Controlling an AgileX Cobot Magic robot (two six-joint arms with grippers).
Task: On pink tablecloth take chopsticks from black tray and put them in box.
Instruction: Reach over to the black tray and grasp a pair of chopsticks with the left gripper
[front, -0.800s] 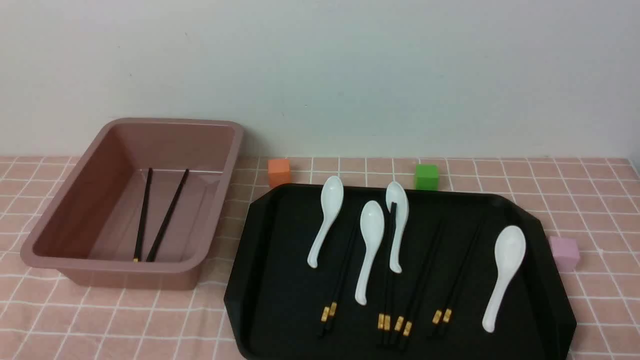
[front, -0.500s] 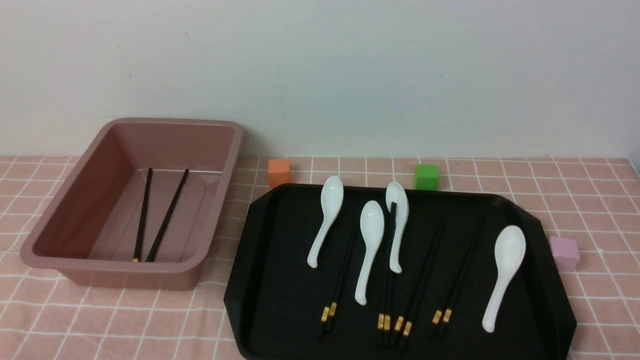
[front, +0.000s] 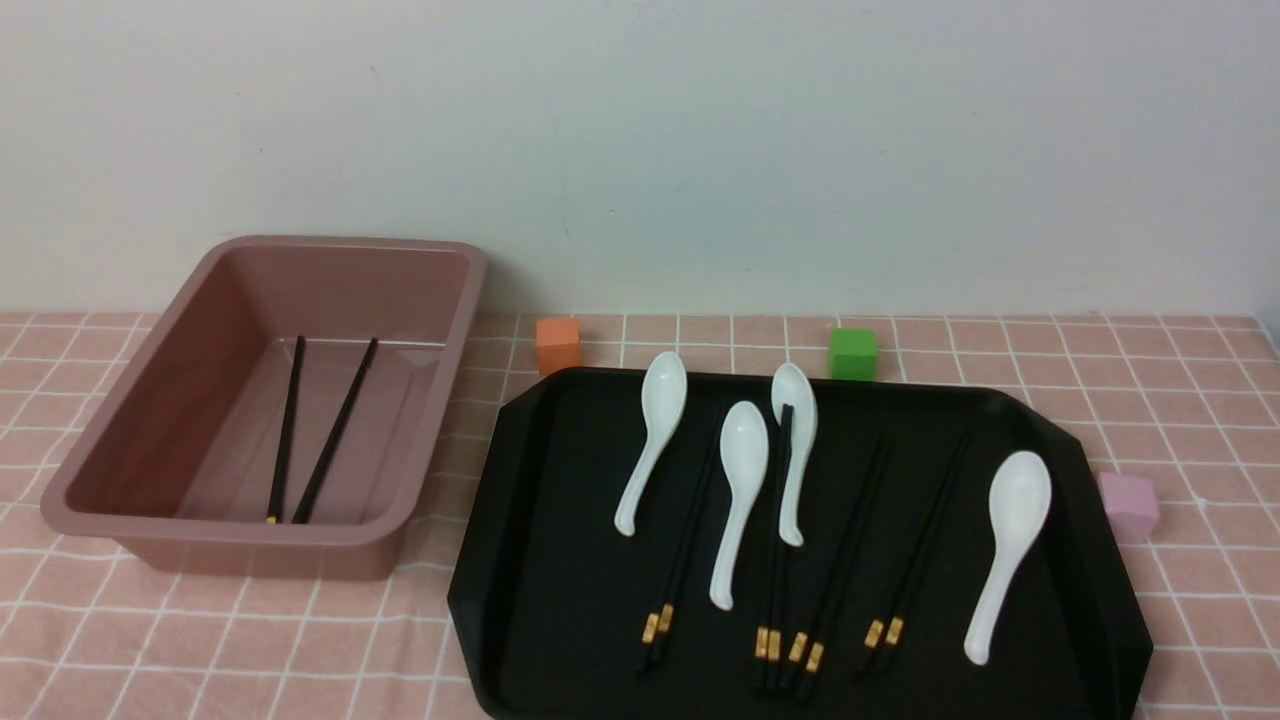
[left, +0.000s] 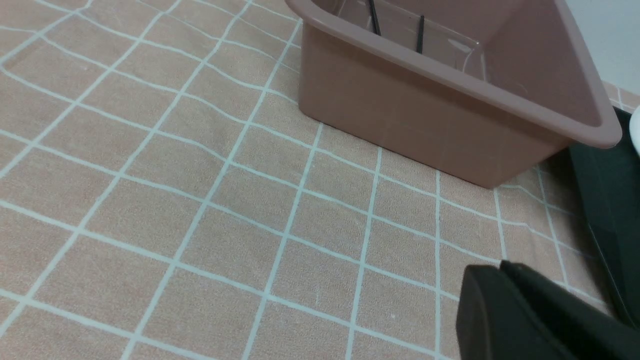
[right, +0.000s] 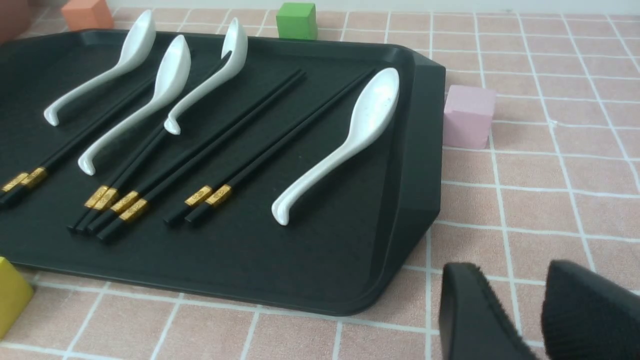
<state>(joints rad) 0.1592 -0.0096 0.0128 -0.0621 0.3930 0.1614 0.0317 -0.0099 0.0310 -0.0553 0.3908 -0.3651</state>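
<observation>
The chopsticks (right: 300, 126) on the tray (front: 560, 480) look light, stiff, slippery; their gold-banded ends, clear of the spoons (front: 1018, 500), seem best to pinch. The left fingers (left: 500, 315) are pressed together, right fingers (right: 475, 320) slightly spread, both empty

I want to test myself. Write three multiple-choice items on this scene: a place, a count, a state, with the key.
1. Where does the green cube stand? A. on the pink tablecloth, behind the black tray B. inside that tray C. lifted in the air
2. How many white spoons lie on the tray? A. two B. six C. four
3. How is the right gripper? A. shut tight B. open, empty C. gripping a load
Key: 1 A, cloth under it; 2 C, four bowls show; 3 B, bare gap between its fingers.
</observation>
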